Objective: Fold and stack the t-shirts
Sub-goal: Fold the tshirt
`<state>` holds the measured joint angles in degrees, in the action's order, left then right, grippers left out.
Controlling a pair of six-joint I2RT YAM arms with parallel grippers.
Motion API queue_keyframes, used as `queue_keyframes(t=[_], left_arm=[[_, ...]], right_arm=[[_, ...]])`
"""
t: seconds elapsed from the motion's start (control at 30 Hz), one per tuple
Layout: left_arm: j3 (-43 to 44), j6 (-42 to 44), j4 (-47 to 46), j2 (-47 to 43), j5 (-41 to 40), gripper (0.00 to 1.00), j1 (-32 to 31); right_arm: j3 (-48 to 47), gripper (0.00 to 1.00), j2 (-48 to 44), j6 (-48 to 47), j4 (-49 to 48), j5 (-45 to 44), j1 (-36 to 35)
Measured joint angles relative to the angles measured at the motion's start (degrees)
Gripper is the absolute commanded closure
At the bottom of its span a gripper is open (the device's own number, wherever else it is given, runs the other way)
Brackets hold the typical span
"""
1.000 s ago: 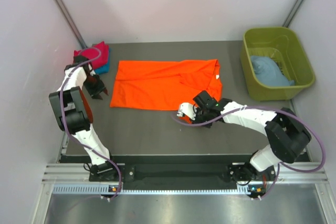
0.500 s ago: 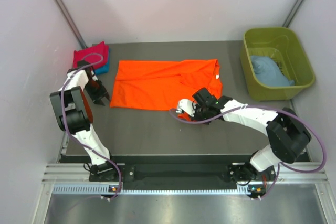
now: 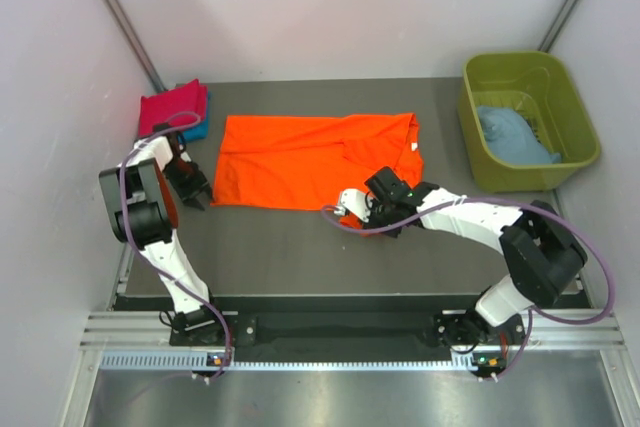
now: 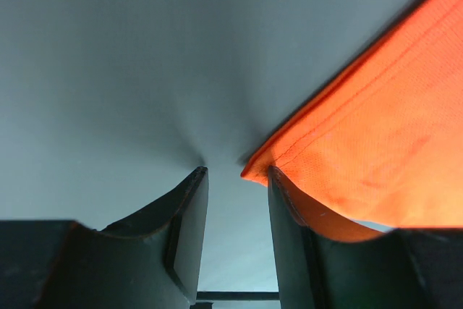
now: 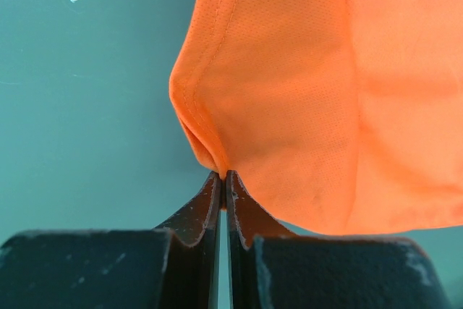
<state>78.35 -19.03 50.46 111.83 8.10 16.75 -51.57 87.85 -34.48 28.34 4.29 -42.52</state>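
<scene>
The orange t-shirt (image 3: 300, 159) lies spread across the middle of the dark grey tabletop (image 3: 290, 252), long side running left to right. Its near-left corner reaches the left fingers (image 4: 184, 229), which stand released, with the hemmed corner touching the tip of the right-hand one and bare tabletop in the gap. At the shirt's near-right edge the right fingers (image 5: 195, 215) are clenched on a small pinch of hem, the cloth bunching up just above their tips.

A wide strip of bare tabletop runs between the shirt's near edge and the arm bases, and a narrower gap separates the shirt from the olive-green tub (image 3: 468, 112) at the right, which holds a light blue t-shirt (image 3: 515, 137). In the far-left corner a folded pink t-shirt (image 3: 170, 109) sits on a blue t-shirt (image 3: 197, 131), near the left arm. Pale walls close in on the left, back and right.
</scene>
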Motion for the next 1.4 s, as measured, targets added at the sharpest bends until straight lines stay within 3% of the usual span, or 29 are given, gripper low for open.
queue_keyframes(t=[0.27,0.43,0.73,0.9,1.1,1.4], left_arm=[[0.0,-0.6,-0.7,0.7,1.2,0.63,-0.7],[0.2,-1.1,-0.9,1.2,2.7,1.0,-1.2],[1.6,-0.5,0.1,1.2,4.1,1.0,-1.3],[3.5,0.3,0.8,-0.8,6.3,1.0,-1.3],[9.0,0.8,0.7,-1.8,8.8,1.0,-1.4],[17.6,1.2,0.4,-1.1,10.6,1.0,-2.3]], right_arm=[[-1.0,1.0,1.0,0.1,-0.2,-0.2,0.1],[-1.1,1.0,1.7,0.2,-0.5,-0.3,0.2],[-1.4,1.0,2.1,0.3,-0.9,-1.3,1.1],[-3.8,1.0,1.5,1.4,0.3,-2.1,5.9],[-11.2,1.0,0.5,1.6,0.8,-3.2,12.7],[-24.5,1.0,1.7,1.2,-0.7,-4.3,16.5]])
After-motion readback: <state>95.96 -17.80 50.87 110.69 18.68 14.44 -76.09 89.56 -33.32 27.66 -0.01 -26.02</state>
